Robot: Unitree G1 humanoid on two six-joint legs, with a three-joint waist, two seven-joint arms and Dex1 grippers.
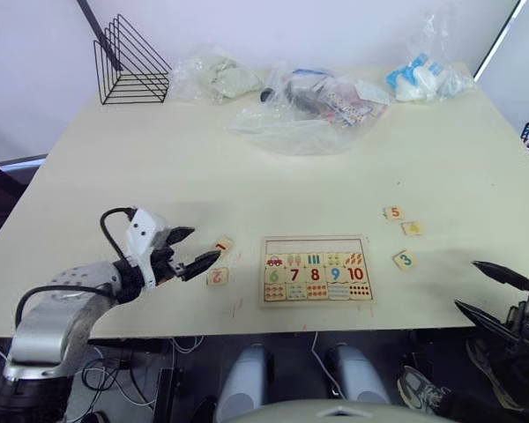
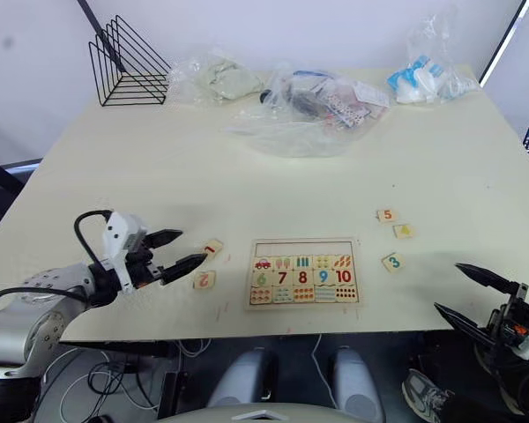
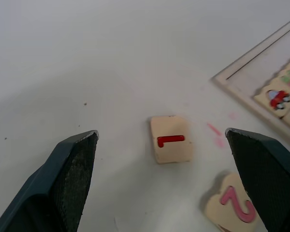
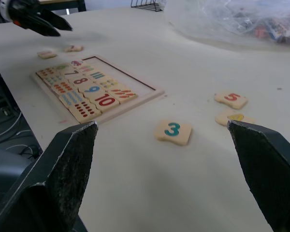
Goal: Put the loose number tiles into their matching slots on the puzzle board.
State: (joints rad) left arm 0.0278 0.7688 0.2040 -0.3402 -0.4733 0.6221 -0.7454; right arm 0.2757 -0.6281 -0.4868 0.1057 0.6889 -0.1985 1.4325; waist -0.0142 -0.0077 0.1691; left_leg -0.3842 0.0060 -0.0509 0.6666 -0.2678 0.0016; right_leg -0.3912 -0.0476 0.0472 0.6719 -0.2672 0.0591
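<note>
Left pincer (image 1: 192,248) open, straddling tile 1 (image 3: 171,139) beside puzzle board (image 1: 316,270) | right pincer (image 1: 483,289) open, near tile 3 (image 4: 172,131) | slots (image 1: 316,246) empty | tiles judged light, stiff, thin: pinch opposite edges.

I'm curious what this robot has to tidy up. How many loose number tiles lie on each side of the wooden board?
Left of the puzzle board: 2, tile 1 and tile 2.
Right of it: 3, tile 5, tile 4, tile 3.
Total: 5.
</note>
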